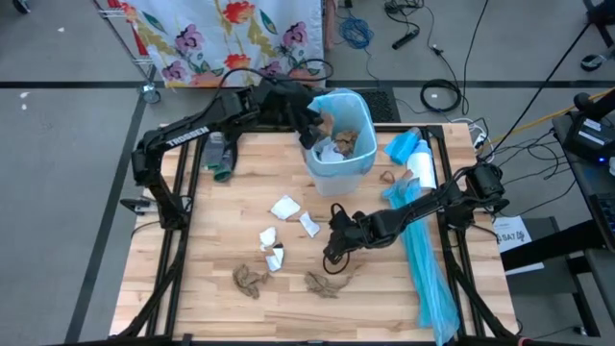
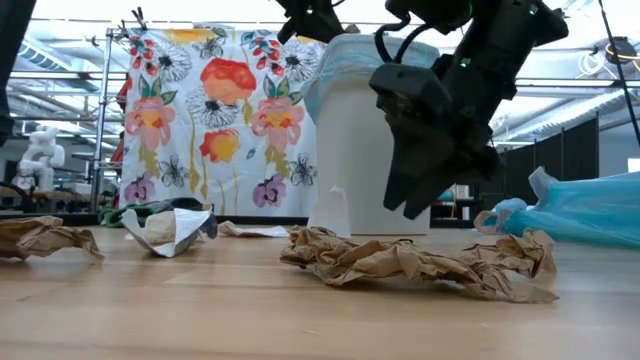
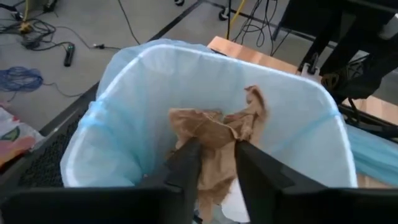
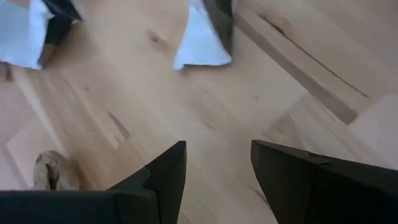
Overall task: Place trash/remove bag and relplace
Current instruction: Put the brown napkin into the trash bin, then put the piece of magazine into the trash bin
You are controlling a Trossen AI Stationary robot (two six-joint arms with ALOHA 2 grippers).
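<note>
A white bin (image 1: 338, 144) lined with a light-blue bag stands at the table's far edge, with crumpled scraps inside. My left gripper (image 1: 309, 123) hangs over its open top (image 3: 216, 149), opening to let go of a brown paper scrap (image 3: 214, 127). My right gripper (image 1: 333, 252) hovers open above bare wood (image 4: 217, 155), just beyond a crumpled brown scrap (image 1: 327, 282) that lies on the table in front of it (image 2: 420, 262). Other loose trash on the table includes white tissue pieces (image 1: 285, 207) (image 1: 308, 224) (image 1: 272, 247) and another brown wad (image 1: 250, 279). My left gripper is letting go of the crumpled brown paper scrap between its two fingers (image 3: 186, 165), which are on its lower part (image 3: 217, 155). The fingers point down into the bin from above. The scrap is lifted clear, and its top bulges out past the fingertips inside the bag-lined opening.
Long light-blue plastic sheets (image 1: 428, 259) lie along the table's right side, with a white roll (image 1: 421, 165) and a blue bundle (image 1: 402, 146) near the bin. A dark green object (image 1: 221, 159) sits at the far left. Flowered cloth (image 2: 215, 110) hangs beyond the table. Cables lie on the floor.
</note>
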